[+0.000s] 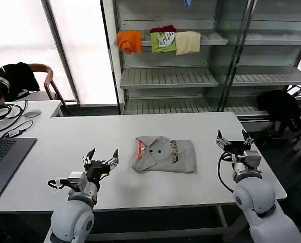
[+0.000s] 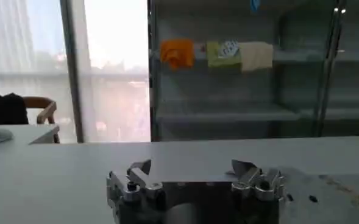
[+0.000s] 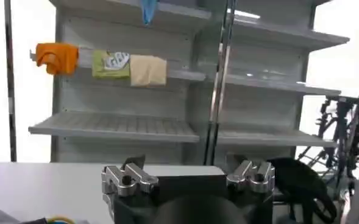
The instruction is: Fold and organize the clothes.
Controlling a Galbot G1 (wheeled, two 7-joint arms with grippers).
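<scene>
A light grey shirt (image 1: 164,154) lies folded into a rectangle at the middle of the white table (image 1: 64,142), with an orange stripe near its collar and a small print across it. Its edge also shows in the left wrist view as grey cloth (image 2: 337,189). My left gripper (image 1: 103,156) hovers over the table to the left of the shirt, open and holding nothing; its jaws (image 2: 193,167) stand wide apart. My right gripper (image 1: 233,137) is to the right of the shirt near the table's right side, open too, fingers spread (image 3: 185,164).
A laptop (image 1: 3,157) and cables (image 1: 6,114) sit on the table's left end. A chair with a black garment (image 1: 16,78) stands at the back left. Metal shelves (image 1: 171,76) behind hold folded orange, green and beige clothes (image 1: 160,41). A black bag (image 1: 279,109) lies at the right.
</scene>
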